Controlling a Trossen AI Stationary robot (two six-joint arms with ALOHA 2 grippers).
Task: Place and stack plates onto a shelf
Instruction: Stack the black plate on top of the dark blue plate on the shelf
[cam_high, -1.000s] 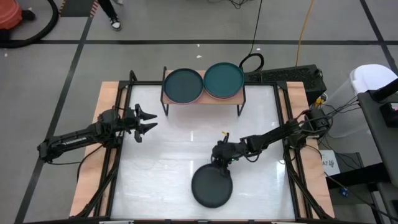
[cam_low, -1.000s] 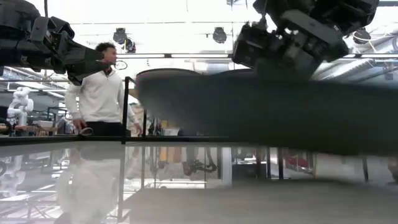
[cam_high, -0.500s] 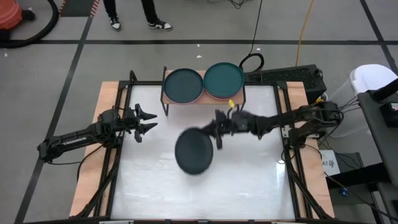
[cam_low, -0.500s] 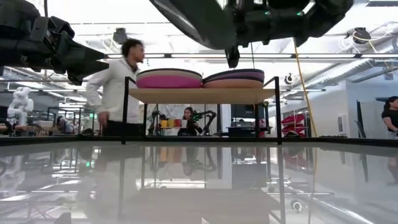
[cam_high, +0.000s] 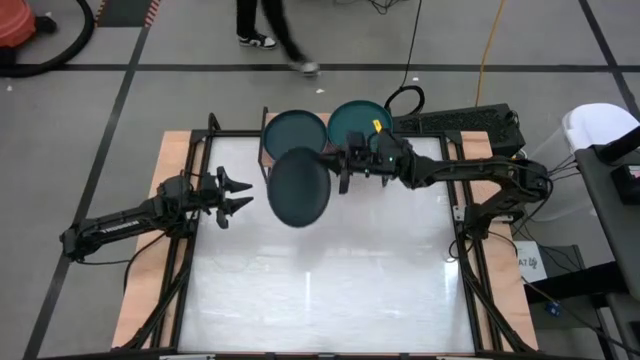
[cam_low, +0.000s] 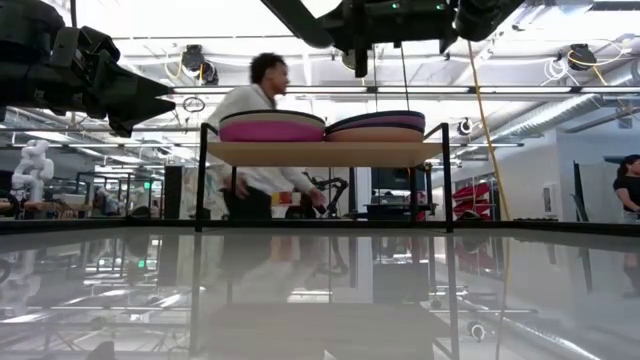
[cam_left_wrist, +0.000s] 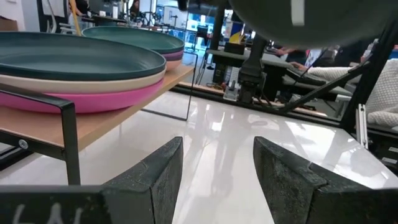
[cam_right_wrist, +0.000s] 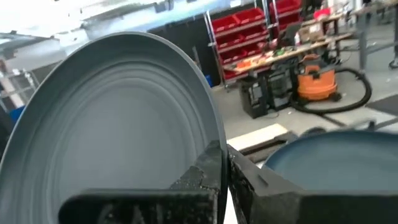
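R gripper (cam_high: 343, 170) pinching the rim of a dark grey plate (cam_high: 298, 187), fingers clamped on its edge (clear in R wrist view (cam_right_wrist: 219, 171)). Plate is airborne, above the table just in front of the shelf (cam_low: 325, 153), which sits at the table's far edge. Shelf already has two stacks: left stack (cam_low: 272, 127) w/ dark teal on top, beige + magenta under; right stack (cam_low: 377, 124) teal on top, purple/pinkish under.

L gripper (cam_high: 232, 195) parked near table's left edge, fingers part open, empty.

Risks imo:
- single-edge pinch, plate cantilevered → could swing or slip out if the arm brakes hard.
- coming in too low → rim clips top plate of a stack or the shelf's front rail, shoves stack toward the back edge.
- off-centre release → plate sits crooked, slides off.

Person walking behind table (cam_low: 258, 130), not near the arms.
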